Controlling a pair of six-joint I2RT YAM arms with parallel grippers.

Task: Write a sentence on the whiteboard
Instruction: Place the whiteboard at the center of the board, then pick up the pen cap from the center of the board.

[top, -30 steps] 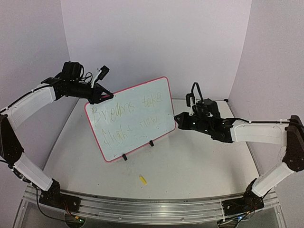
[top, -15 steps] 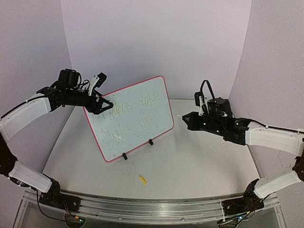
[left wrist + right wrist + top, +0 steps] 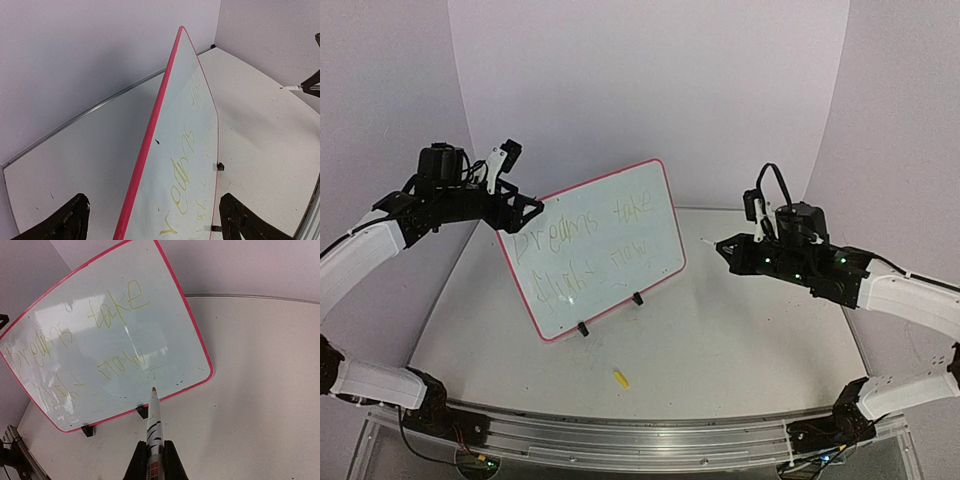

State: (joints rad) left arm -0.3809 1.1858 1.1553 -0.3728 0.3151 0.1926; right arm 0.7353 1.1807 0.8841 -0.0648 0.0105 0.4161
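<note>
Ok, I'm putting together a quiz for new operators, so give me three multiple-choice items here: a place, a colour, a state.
1. Relative to the glossy white, pink-bordered whiteboard, the small yellow piece lies: A behind it; B in front; C on top.
2. The board's writing is: A yellow; B blue; C black.
3. The left end effector is: A gripping the board; B gripping a pen; C open.
B, it lies on the written side; A, yellow letters; C, fingers spread either side of the board's edge.
</note>
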